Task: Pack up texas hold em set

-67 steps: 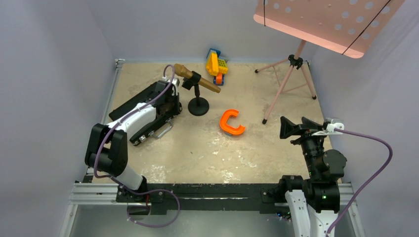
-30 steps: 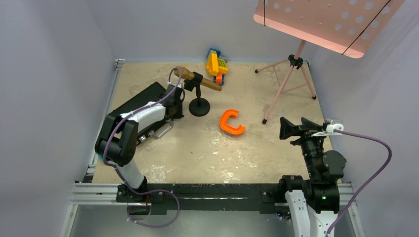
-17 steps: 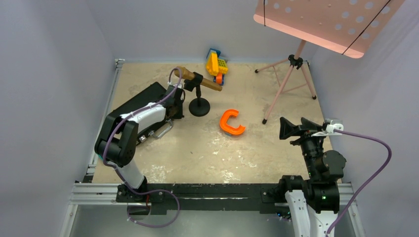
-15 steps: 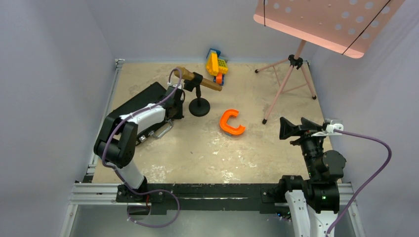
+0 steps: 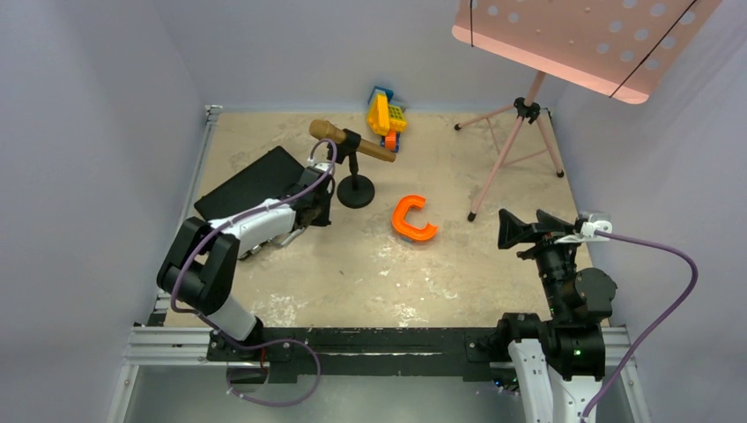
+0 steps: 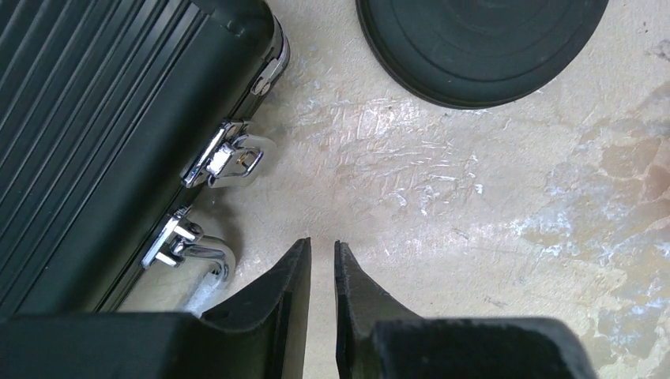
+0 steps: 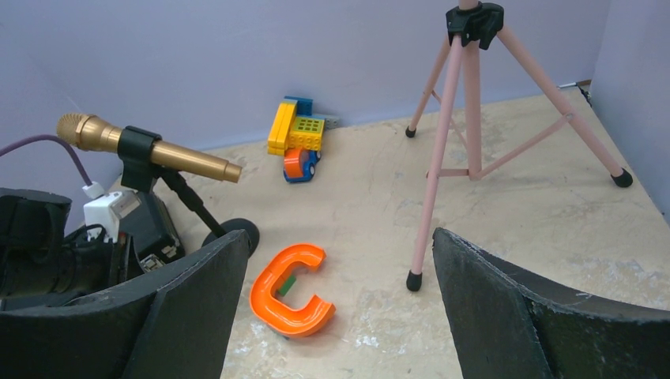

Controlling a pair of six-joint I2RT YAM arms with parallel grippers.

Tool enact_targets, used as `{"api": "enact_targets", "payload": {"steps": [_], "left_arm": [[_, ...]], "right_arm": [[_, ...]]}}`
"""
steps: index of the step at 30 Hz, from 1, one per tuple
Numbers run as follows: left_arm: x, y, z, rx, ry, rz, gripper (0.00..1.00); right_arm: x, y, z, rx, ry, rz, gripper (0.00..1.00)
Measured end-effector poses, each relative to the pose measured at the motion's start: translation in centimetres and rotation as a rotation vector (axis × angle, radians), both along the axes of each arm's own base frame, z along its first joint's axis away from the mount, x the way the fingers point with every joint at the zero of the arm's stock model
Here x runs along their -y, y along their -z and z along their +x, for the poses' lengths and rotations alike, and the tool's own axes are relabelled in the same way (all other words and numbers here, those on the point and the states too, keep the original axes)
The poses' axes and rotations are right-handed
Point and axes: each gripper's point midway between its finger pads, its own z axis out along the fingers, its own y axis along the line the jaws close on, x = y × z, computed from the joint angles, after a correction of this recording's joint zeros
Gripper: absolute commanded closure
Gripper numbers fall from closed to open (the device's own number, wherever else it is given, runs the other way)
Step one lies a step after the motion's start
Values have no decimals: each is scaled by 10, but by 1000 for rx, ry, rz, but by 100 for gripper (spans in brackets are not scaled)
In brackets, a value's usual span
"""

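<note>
At left of the overhead frame, the closed ribbed black briefcase-style case (image 5: 251,182) lies flat.
The left gripper (image 6: 321,254), jaws nearly together and empty, hovers beside its silver latches (image 6: 221,155); the right gripper (image 7: 340,260) gapes wide, empty.

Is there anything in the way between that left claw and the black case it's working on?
Nothing visible. The left gripper, fingers nearly together and empty, hangs over bare table just beside the closed black case, next to its silver latches. The microphone stand's round base sits farther off, on the other side from the case.
</note>
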Motion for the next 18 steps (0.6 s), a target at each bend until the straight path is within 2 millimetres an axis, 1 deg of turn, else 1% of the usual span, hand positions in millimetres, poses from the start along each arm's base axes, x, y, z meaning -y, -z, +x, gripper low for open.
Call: {"api": "enact_targets", "payload": {"steps": [4, 10, 15, 18], "left_arm": [[0, -8, -1, 17, 2, -9, 77], [-3, -28, -7, 41, 6, -18, 76], [-23, -44, -17, 53, -7, 47, 76], [-40, -55, -18, 72, -47, 66, 76]], "right_arm": [[0, 0, 0, 0, -1, 0, 9], [0, 0, 0, 0, -1, 0, 9], [0, 0, -1, 4, -1, 0, 9], [0, -1, -2, 8, -2, 0, 9]]}}
